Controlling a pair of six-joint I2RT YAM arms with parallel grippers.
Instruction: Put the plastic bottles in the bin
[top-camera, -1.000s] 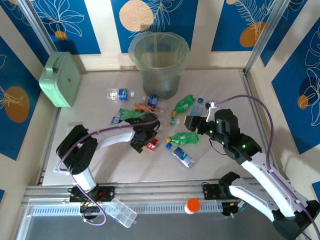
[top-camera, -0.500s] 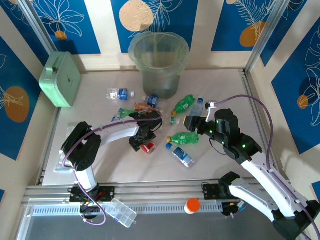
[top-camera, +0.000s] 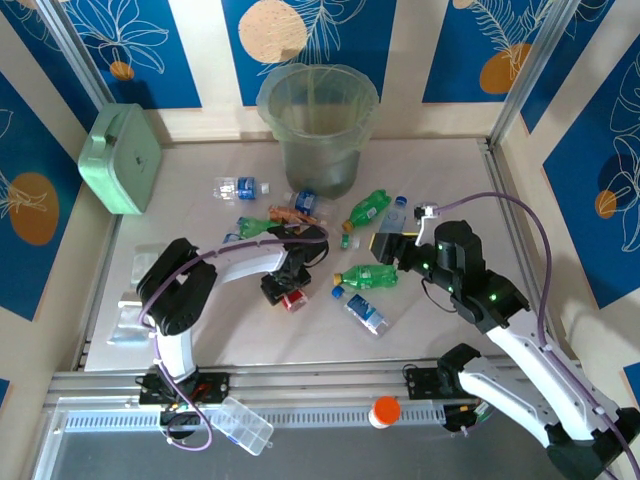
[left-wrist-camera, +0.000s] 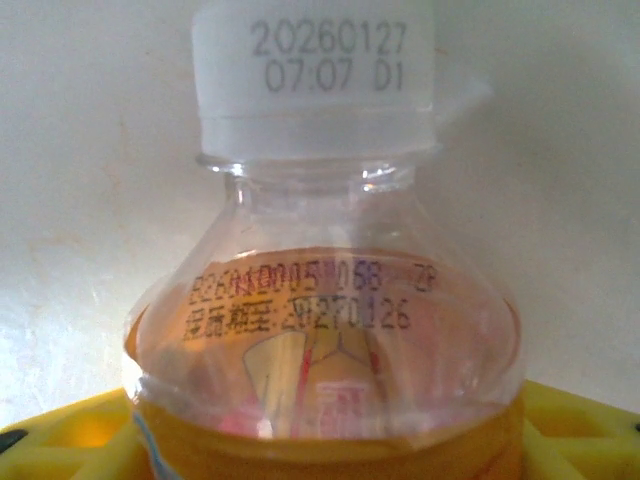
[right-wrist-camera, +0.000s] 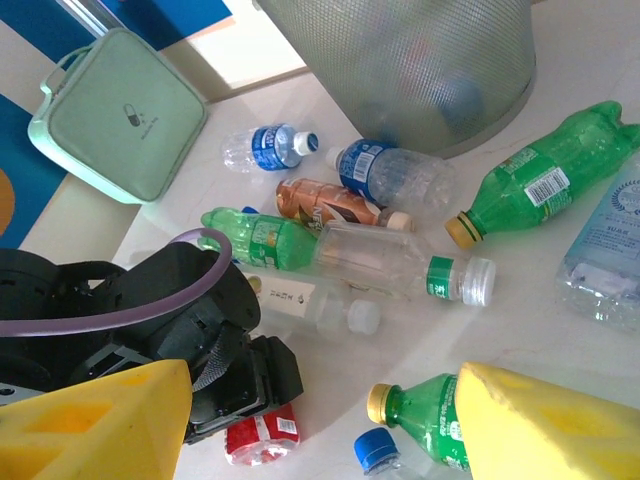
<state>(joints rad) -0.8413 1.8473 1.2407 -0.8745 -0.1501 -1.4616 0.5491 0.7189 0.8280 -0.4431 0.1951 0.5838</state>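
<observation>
overhead view: translucent round bin (top-camera: 318, 150) at the table's far side, many small plastic bottles (top-camera: 368, 207) lying just in front of it, none seen inside. left gripper (top-camera: 288, 290), in front of the bin & slightly left, sits around a red-label bottle (left-wrist-camera: 320, 300) w/ white cap; can't tell if its pads press it. right gripper (right-wrist-camera: 325, 425), front-right of the bin, gapes wide, holding nothing, above a green bottle (right-wrist-camera: 425, 415).
</observation>
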